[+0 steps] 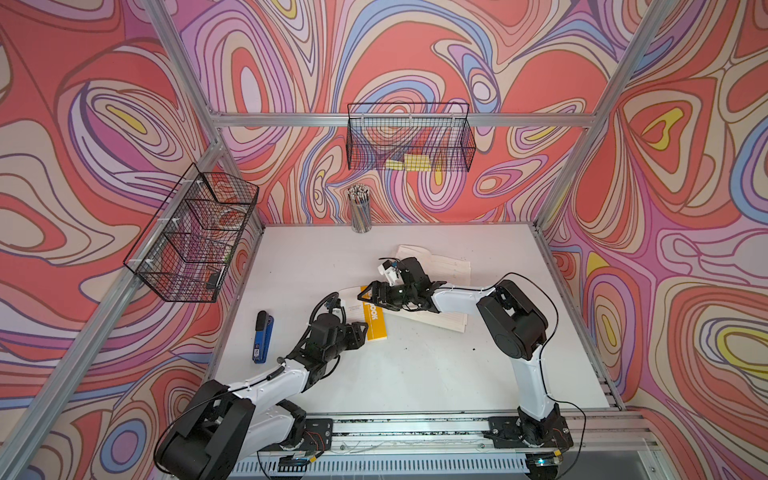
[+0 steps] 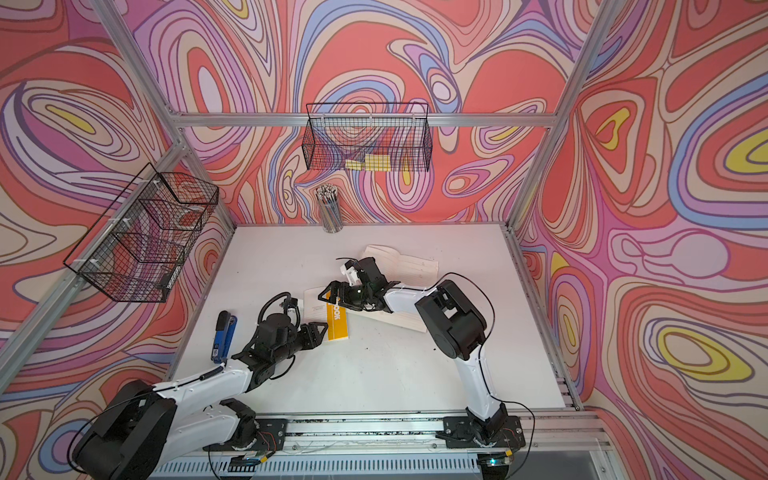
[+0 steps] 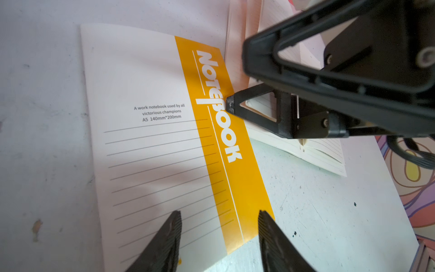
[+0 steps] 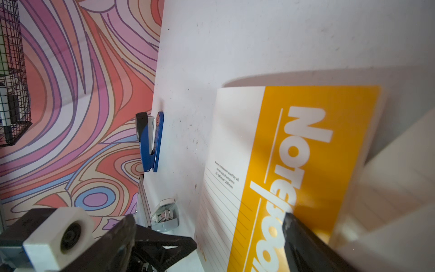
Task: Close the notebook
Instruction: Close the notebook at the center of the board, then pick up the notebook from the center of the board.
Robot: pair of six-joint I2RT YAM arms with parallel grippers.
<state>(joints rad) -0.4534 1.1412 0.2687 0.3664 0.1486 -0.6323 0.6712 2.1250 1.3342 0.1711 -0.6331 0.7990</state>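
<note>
Both top views: a nearly closed paper notebook (image 1: 376, 322) with a white-and-yellow cover lies on the white table (image 1: 415, 374), with separate open pages beside it on the side away from the blue-and-black stapler (image 1: 263, 336). The left gripper (image 1: 361, 330) sits between stapler and yellow band.

Left wrist: the left gripper (image 3: 220, 226) is released, over the cover's edge.

Right wrist: the right gripper (image 4: 207, 223) is spread wide, with one fingertip (image 4: 292, 226) above the yellow band.

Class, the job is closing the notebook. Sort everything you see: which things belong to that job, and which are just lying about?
Belongs to the job: notebook, right gripper (above its cover), left gripper (open above it).

Lying about: blue stapler, cup of pencils, back-wall wire basket, side-wall wire basket.
</note>
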